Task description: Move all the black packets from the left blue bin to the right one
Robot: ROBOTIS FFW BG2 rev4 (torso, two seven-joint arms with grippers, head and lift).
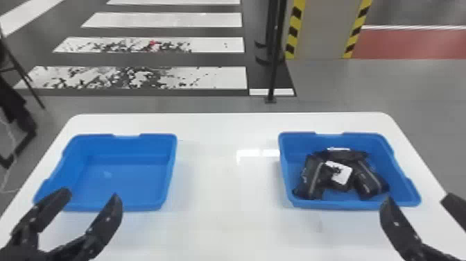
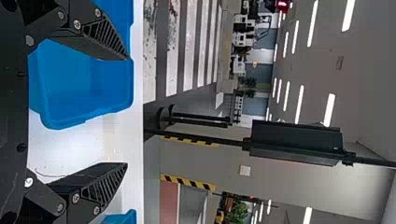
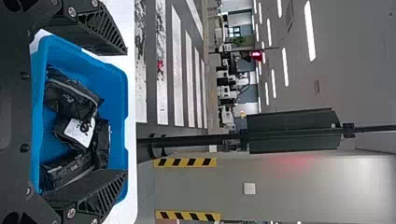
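- Black packets (image 1: 369, 180) lie heaped in the right blue bin (image 1: 339, 204), ahead of my right gripper (image 1: 419, 198) and off to its left; I can make out a white patch (image 1: 344, 175) on the middle one.
- Closest to me, that right gripper hangs by the bin's near right corner, its two fingers spread well apart.
- Across from it, my left gripper (image 1: 91, 194) hangs at the near side of the left blue bin (image 1: 170, 156), with its fingers spread apart too.
- Below both grippers I've got the white table (image 1: 225, 215), running on between the bins.
- Just ahead of the left gripper, the left blue bin shows me its bare blue floor.
- Past the table's far edge, a black pole (image 1: 275, 52) stands on a line between the two grippers.
- Out beyond the left gripper, I see white floor stripes (image 1: 163, 20); beyond the right gripper and to its left, a pillar with yellow-and-black edges (image 1: 320, 27).
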